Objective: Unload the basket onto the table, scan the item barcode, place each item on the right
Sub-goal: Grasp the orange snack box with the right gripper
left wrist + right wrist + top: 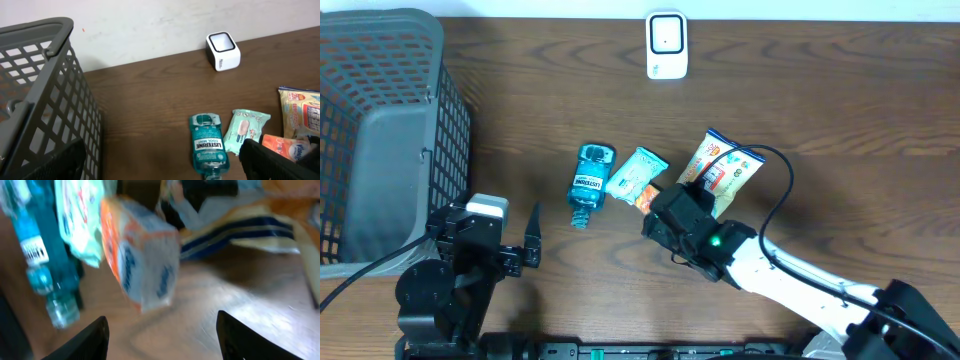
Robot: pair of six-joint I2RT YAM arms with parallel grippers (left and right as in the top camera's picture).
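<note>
Overhead view: the right gripper (pixel 667 213) sits over the middle of the wooden table (pixel 820 90), right on top of a cluster of items. The orange-and-white pack (pixel 645 198) pokes out from under its left edge, squeezed between the teal wipes pack (pixel 637 170) and the snack bag (pixel 722 165). The Listerine bottle (pixel 590 184) lies just left of the wipes, cap toward the front edge.

The right wrist cam is pretty blurry, but you can make out both fingers (pixel 82 340) spread wide. The orange-and-white pack sits just beyond the tips, and nothing looks clamped as far as I can tell.

The barcode scanner (pixel 666 45) stands at the far edge of the table, well apart from the pile.

The left gripper (pixel 515 245) hangs near the front-left corner beside the grey mesh basket (pixel 380 150). Its jaws are spread wide with nothing between them. From the left wrist cam you see the basket wall on the left and the bottle and wipes off to the right.
</note>
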